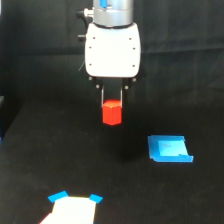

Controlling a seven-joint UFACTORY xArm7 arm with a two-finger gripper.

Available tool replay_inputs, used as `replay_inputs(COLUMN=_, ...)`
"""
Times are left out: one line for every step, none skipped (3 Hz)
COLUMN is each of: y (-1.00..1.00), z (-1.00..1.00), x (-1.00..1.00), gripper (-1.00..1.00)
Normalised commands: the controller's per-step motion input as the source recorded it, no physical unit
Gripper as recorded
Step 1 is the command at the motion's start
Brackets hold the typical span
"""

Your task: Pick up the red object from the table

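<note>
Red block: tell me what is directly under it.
The red block sits between the end effector fingers. Below it only bare black table shows, with a faint dark patch. It is lifted clear of the table.

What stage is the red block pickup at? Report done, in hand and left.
Done: the gripper has closed on the red hexagonal block, whose top sits between the fingers. In hand: the block appears lifted clear of the black table, with a faint shadow below it. Left: apparently nothing but holding it. The blue square piece lies untouched to the exterior view's right.
</note>
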Motion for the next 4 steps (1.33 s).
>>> replay_inputs(y=0.04, z=-0.51, x=-0.47, gripper=-1.0)
replay_inputs(y=0.06, z=-0.43, x=-0.12, gripper=-0.96)
replay_inputs(y=-0.19, z=0.1, x=0.16, gripper=-0.8)
replay_inputs(y=-0.37, z=-0.01, x=-0.44, gripper=-1.0)
